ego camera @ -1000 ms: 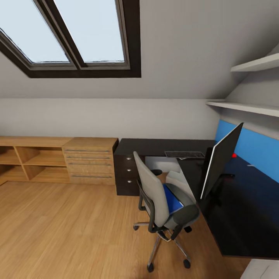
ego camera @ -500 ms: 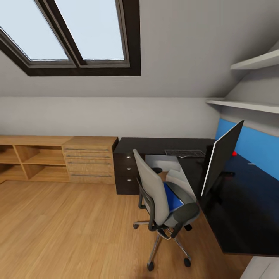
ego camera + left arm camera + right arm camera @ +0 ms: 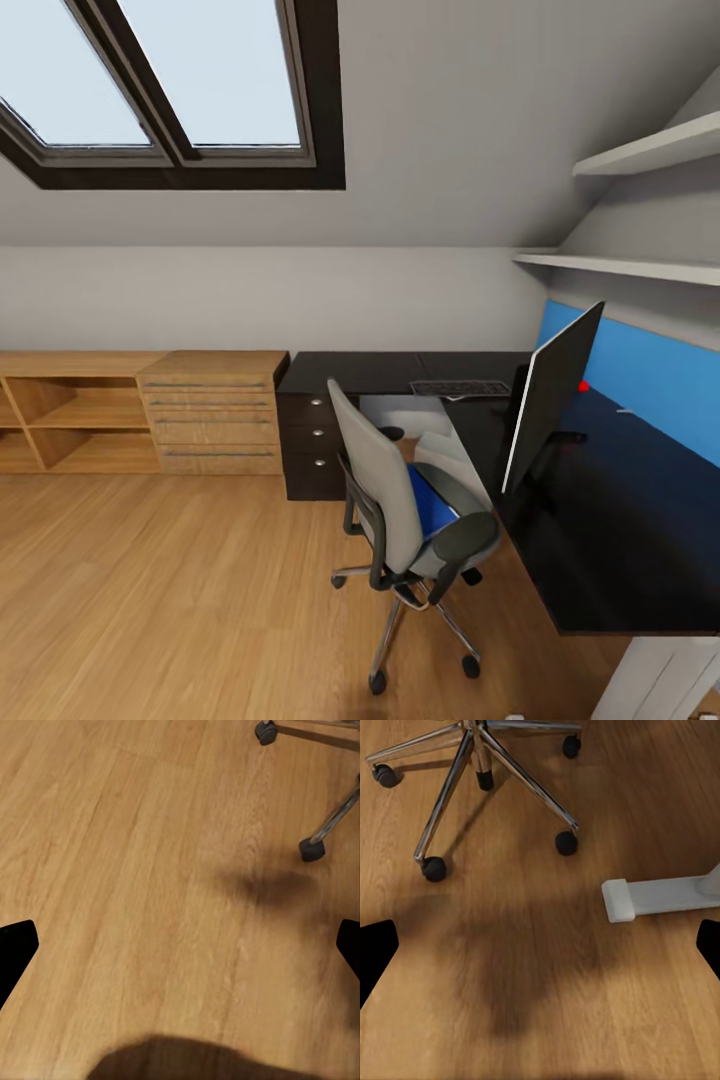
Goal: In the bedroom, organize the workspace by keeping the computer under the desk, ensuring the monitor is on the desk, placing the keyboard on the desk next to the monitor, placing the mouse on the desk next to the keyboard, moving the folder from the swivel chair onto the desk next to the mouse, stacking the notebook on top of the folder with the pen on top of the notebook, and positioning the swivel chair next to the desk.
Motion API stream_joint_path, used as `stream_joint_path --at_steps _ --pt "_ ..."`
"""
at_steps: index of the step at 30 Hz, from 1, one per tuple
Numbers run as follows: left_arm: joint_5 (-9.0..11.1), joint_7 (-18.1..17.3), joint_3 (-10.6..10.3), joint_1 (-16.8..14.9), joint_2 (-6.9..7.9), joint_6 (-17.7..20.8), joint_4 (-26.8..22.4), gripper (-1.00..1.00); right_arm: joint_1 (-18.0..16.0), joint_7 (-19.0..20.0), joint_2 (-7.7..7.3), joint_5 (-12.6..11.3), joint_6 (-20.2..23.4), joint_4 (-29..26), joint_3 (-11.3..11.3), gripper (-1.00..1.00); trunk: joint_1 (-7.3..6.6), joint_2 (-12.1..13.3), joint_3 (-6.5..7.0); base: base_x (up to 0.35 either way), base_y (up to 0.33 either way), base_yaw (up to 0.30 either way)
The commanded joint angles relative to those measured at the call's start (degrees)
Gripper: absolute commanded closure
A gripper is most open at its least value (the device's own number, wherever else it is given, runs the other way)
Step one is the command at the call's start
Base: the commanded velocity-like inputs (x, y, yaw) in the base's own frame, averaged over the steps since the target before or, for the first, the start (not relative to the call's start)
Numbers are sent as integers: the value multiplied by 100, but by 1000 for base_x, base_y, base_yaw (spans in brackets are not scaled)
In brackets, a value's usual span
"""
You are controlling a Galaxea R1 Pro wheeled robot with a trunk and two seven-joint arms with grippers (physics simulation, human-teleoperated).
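Observation:
The grey swivel chair (image 3: 385,490) stands on the wood floor in front of the long black desk (image 3: 610,530), its back turned to me. A bright blue folder (image 3: 432,502) lies on its seat. The wide monitor (image 3: 548,405) stands edge-on on the desk, and the black keyboard (image 3: 460,388) lies on the desk's far wing. A pale grey box (image 3: 452,455), likely the computer, sits under the desk behind the chair. My left gripper (image 3: 180,945) hangs open over bare floor near the chair's casters (image 3: 311,849). My right gripper (image 3: 540,945) is open above the chrome chair base (image 3: 472,765).
A dark three-drawer pedestal (image 3: 312,440) closes the desk's left end, beside a light wood cabinet (image 3: 210,415) and open shelving (image 3: 70,415). A small red object (image 3: 583,385) sits behind the monitor. A white desk foot (image 3: 660,896) rests on the floor. Wall shelves (image 3: 640,150) hang above the desk.
The whole head view has shifted left and slightly up, so the camera has moved closer and turned. The chair, folder, monitor and keyboard keep their places relative to each other.

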Motion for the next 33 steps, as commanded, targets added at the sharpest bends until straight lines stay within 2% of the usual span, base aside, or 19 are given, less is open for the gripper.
stream_joint_path --at_steps 1,6,14,17,27,33 --pt "-4 7 11 -4 -3 -18 3 -100 -4 14 1 -27 -20 4 -6 -100 22 -45 -25 0 0 -3" --pt "-4 22 10 -4 -3 -17 3 -100 -4 14 1 -28 -23 4 -6 -100 132 -245 -115 0 0 0" --pt "-9 823 0 -4 -18 -25 -12 -100 -4 14 -6 -26 -25 2 -6 -100 308 -566 -258 0 0 -35" --pt "-11 950 -4 -4 -29 -22 -13 -100 -4 14 -7 -26 -26 3 -6 -100 374 -687 -312 0 0 -168" --pt "-17 1032 -15 -4 -52 -21 -14 -100 -4 14 -7 6 -26 4 -6 -100 593 -1088 -492 -13 0 -227" --pt "-17 1029 -16 -4 -50 -13 -14 -100 -4 14 -7 8 -23 4 -6 -100 725 -1328 -599 -227 17 -213"
